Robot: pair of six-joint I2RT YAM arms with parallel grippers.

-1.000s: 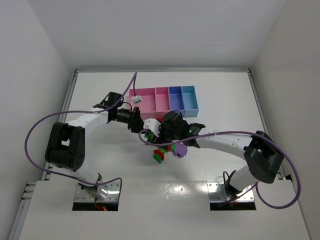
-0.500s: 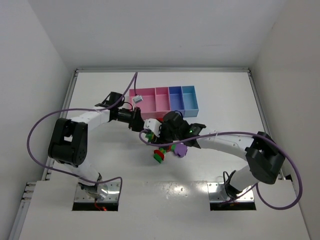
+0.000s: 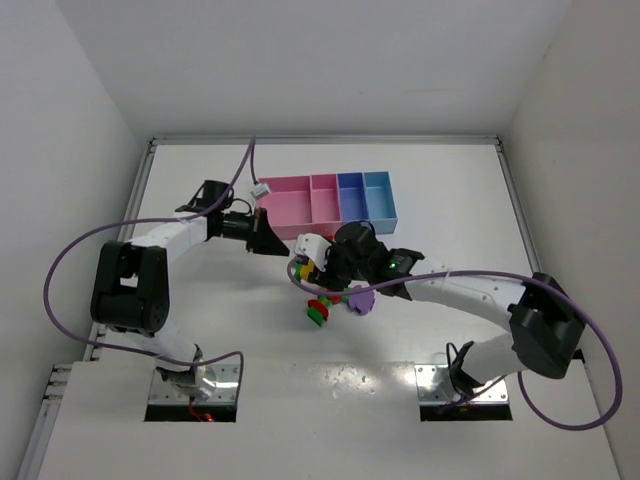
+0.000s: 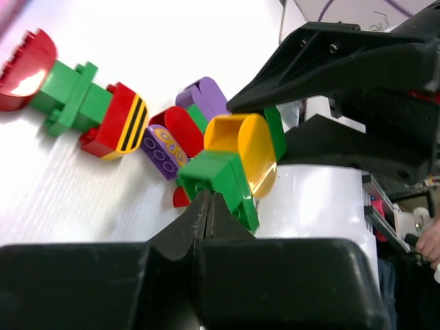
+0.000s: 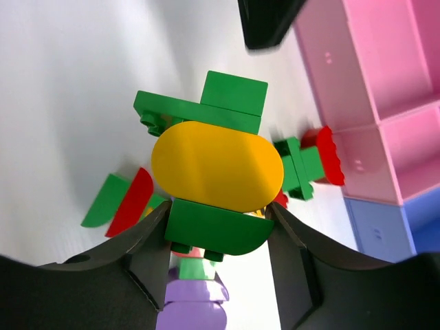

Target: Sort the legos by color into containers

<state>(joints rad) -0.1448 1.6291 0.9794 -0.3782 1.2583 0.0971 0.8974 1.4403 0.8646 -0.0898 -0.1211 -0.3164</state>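
In the top view, the left end effector [image 3: 268, 241] hangs over the white bench [image 3: 200, 190], just in front of the wide pink bin [image 3: 288, 202]. Its jaws are pressed together with nothing between them. Just beside it, the right end effector [image 3: 316, 263] is clamped on a yellow-and-green clump [image 3: 303, 266] of legos. A red-and-green clump [image 3: 319, 309] and a purple brick [image 3: 361, 298] lie on the bench near it, toward the arm bases. The narrow pink bin [image 3: 323, 198], the purple-blue bin [image 3: 350, 196] and the light blue bin [image 3: 379, 195] continue the row to the right.

In the left wrist view, we see the left fingers meeting tip to tip, empty. The held clump's green brick is just beyond them and its rounded yellow brick sits just outside the right end effector's black jaws. The red-and-green clump lies on the bench behind, one of its red bricks striped black.

In the right wrist view, the right fingers [image 5: 148, 261] pinch the lower green brick from both sides. The yellow oval sits on top of it, with more green above. The bins lie to the right.
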